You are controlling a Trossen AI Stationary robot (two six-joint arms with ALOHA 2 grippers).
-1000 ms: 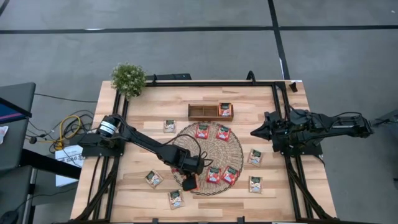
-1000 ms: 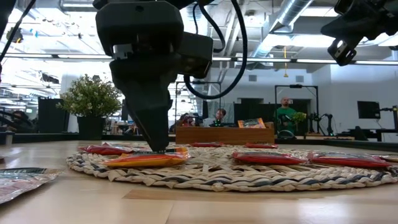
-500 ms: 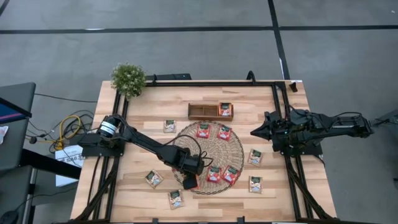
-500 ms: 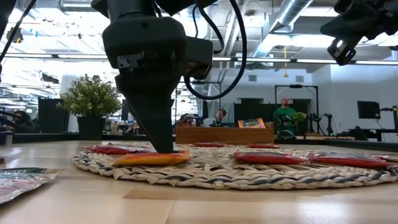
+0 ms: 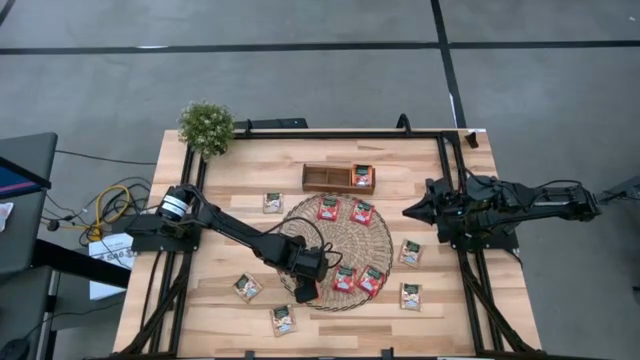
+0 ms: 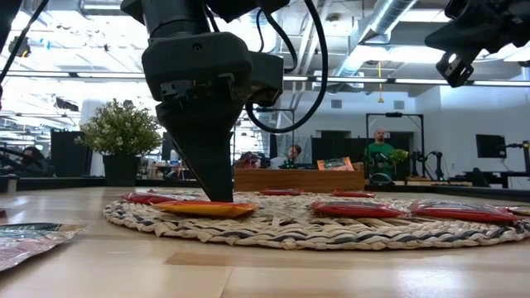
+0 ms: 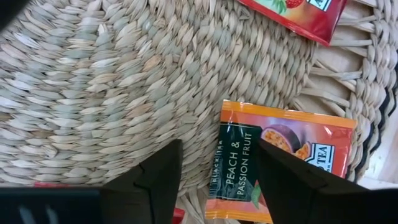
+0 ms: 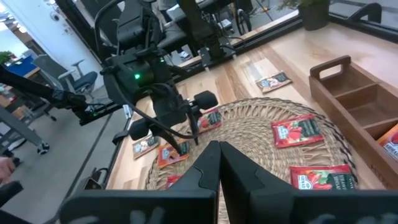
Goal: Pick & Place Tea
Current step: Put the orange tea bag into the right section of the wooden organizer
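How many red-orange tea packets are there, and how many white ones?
Red-orange flat square tea sachets: 6
Whitish flat square tea sachets with green print: 5
Total: 11

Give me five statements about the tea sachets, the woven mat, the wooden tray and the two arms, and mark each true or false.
1. The left gripper is down over an orange sachet at the woven mat's edge. True.
2. The wooden tray is empty. False: one sachet lies in its right-hand compartment.
3. The right gripper holds a sachet. False: its fingers are shut on nothing, off to the right of the mat.
4. Several sachets lie on the bare table, off the mat. True.
5. The potted plant stands on the mat. False: it stands at the table's far left corner.
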